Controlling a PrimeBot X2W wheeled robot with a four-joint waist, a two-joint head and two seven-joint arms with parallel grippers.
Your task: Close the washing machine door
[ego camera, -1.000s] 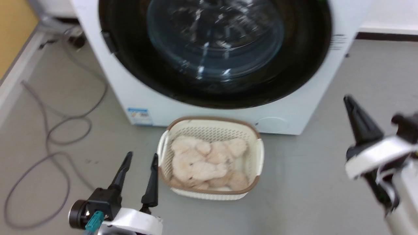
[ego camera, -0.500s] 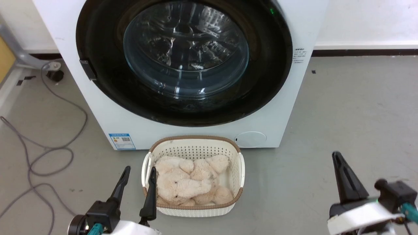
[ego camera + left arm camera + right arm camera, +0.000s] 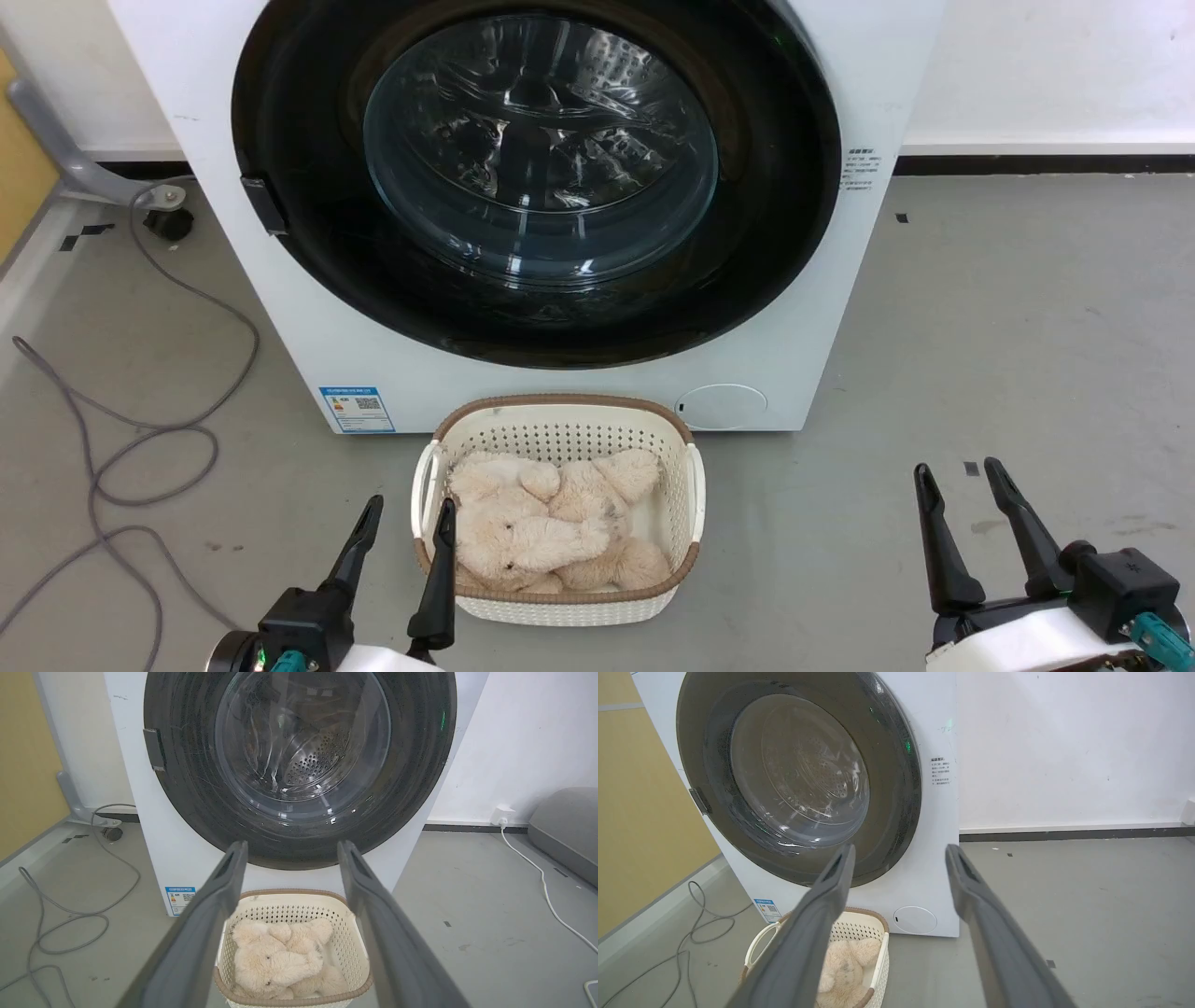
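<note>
Two hands sit low in the head view, neither holding anything. Far L, a grey cable (image 3: pixel 140 439) loops over the floor (image 3: pixel 1027 308), w/ a yellow panel (image 3: pixel 18 765) beside it in the L wrist view. L hand (image 3: pixel 411 504) is at bottom L, fingers spread and pointing up the view. Its R fingertip overlaps the L side of the basket (image 3: pixel 560 403) in the head view; can't tell if they touch.

Washer (image 3: pixel 308 327) stands behind, a white box w/ a blue sticker (image 3: pixel 357 409) at its lower L corner. Door (image 3: pixel 766 233) fills most of the washer front: wide black rim, clear glass bowl in the middle, steel drum holes visible thru it. It lies flush w/ the front, closed, w/ a small dark tab (image 3: pixel 264 205) on its L edge.

Basket sits on the floor just in front of the washer, below the door, btwn the two hands but nearer the L one. A beige plush toy (image 3: pixel 541 532) lies inside. A round white cap (image 3: pixel 721 407) shows at the washer's lower R, just behind the basket.

R hand (image 3: pixel 957 467) is at bottom R, fingers spread, well apart from basket and washer. Far R in the L wrist view, a white cord (image 3: pixel 542 877) runs from a wall plug (image 3: pixel 502 812) across the floor.
</note>
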